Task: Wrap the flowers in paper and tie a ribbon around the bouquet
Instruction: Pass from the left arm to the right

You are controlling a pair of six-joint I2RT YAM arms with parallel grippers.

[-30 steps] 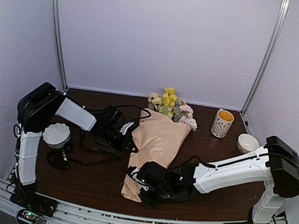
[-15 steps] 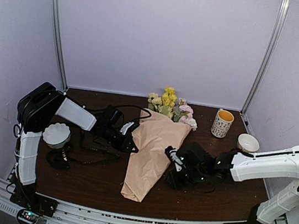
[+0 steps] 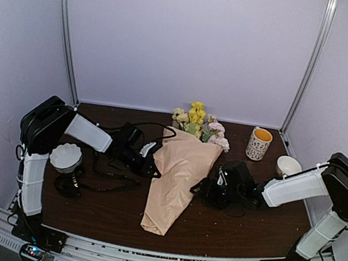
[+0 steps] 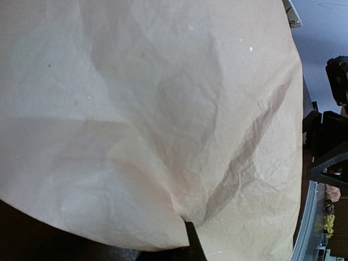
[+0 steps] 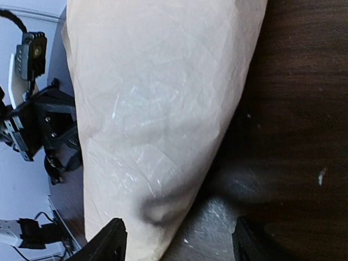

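The bouquet (image 3: 181, 170) lies flat on the dark desk (image 3: 237, 233), about midway between the two arms. Its narrow end points toward the near edge, and its wide end points toward the back wall. The flowers (image 3: 199, 125) show above the wide end: yellow ones at the far tip, pink and cream ones to the right.

The left jaws are pressed together at the cone's left edge, about halfway along it. In the left wrist view the paper (image 4: 163, 109) fills almost the whole picture. Its creases run together at a dark fingertip (image 4: 191, 242) at the bottom, where the sheet is pinched.

The right jaws sit low over the desk, just beside the cone's right edge near its middle. They stand spread. In the right wrist view both fingers (image 5: 111, 243) show at the bottom with a wide gap between them, and the cone's side lies just ahead of them. Whether either finger touches the paper I cannot tell.

A mug (image 3: 259, 144) with an orange inside stands at the far right, and a small bowl (image 3: 287, 166) is near it. A white fluted bowl (image 3: 66, 156) sits by the left arm
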